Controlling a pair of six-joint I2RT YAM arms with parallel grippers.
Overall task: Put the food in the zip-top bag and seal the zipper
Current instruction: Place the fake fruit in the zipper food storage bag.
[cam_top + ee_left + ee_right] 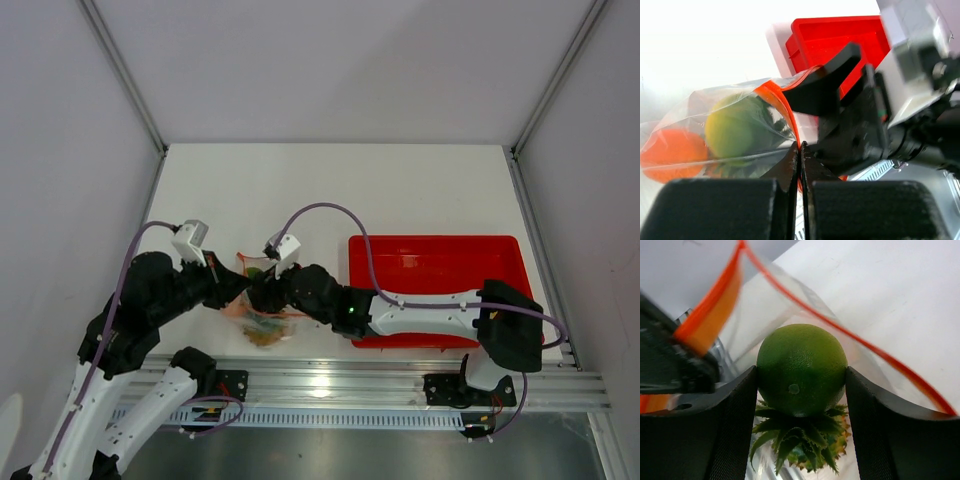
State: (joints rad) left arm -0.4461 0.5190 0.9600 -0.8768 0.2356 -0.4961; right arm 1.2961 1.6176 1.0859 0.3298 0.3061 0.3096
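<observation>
The left pincer (800,150) is pinched shut on the orange strip (785,107) of the bag (700,110), holding its mouth open near the front edge of the table (330,190). The right pincer (801,390) squeezes the green fruit (801,362) at the mouth, over the pineapple (805,447). Dropped too early, the fruit could hit the strip and roll away.

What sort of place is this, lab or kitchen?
Most likely a lab test cell: a white table walled by white panels, two robot arms on an aluminium rail, and toy fruit with a red tray as props.
</observation>
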